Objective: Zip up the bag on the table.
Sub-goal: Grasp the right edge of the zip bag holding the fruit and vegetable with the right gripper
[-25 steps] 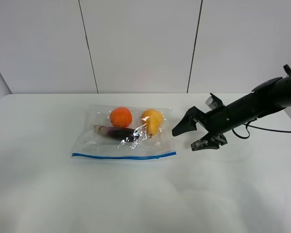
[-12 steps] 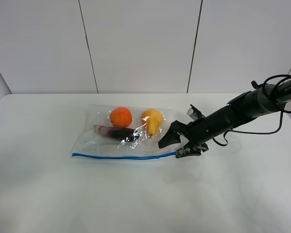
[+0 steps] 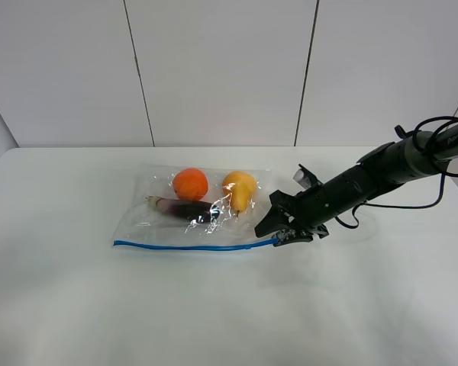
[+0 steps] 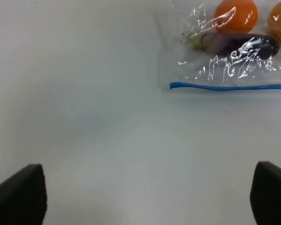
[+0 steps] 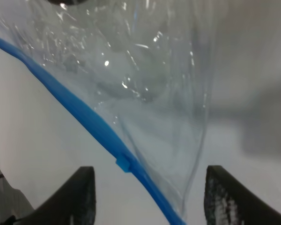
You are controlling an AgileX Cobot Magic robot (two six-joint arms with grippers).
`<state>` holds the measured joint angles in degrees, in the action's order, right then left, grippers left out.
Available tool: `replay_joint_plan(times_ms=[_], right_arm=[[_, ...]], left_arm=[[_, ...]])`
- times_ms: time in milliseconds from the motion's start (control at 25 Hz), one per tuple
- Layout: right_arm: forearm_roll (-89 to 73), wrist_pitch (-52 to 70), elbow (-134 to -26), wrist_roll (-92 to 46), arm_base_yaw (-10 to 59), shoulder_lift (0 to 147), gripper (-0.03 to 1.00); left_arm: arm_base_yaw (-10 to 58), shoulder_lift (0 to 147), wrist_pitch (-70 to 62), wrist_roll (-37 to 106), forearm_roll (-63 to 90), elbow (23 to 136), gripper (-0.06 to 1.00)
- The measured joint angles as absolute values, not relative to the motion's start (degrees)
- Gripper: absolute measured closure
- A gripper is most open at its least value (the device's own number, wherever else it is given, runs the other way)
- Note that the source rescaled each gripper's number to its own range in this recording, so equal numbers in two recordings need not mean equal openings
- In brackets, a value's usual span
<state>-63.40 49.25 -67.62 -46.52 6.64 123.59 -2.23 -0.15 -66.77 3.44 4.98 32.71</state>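
Two fingers, right gripper [image 3: 278, 235]: spread apart on either side of the bag's near right corner, low over the table; nothing pinched.
Zipper strip [image 3: 195, 246]: thin and blue, running left to right along the bag's near edge; its right end lies between the right gripper's fingers.
Nub [image 5: 123, 164]: small blue tab on the strip, close to that corner.
Bag [image 3: 149, 221]: clear, crinkled, lying flat at mid-table.
Orange [image 3: 190, 184]: inside, far side.
Pear [image 3: 240, 191]: inside, right of the orange.
Eggplant [image 3: 187, 208]: inside, lying near of the orange.
Table [image 3: 214, 320]: white, smooth.
Left gripper [image 4: 145, 194]: fingers wide apart, holding nothing, well apart from the bag's left end.
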Motion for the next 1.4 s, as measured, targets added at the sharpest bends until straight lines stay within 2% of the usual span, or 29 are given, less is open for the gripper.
replay_joint_plan(times_ms=[1240,1320,1400], right_arm=[[-65.2,51.9,-67.7,-47.1,6.9,126.0,0.40],[-65.4,51.9,-67.7,-47.3,6.9,126.0,0.44],[-65.6,51.9,-67.7,-47.4,6.9,126.0,0.53]], left_arm=[[-2.2,-0.1,-66.8,3.4,5.0,32.7,-0.06],[-2.2,-0.1,-66.8,3.4,5.0,32.7,-0.06],[-2.2,-0.1,-66.8,3.4,5.0,32.7,-0.06]])
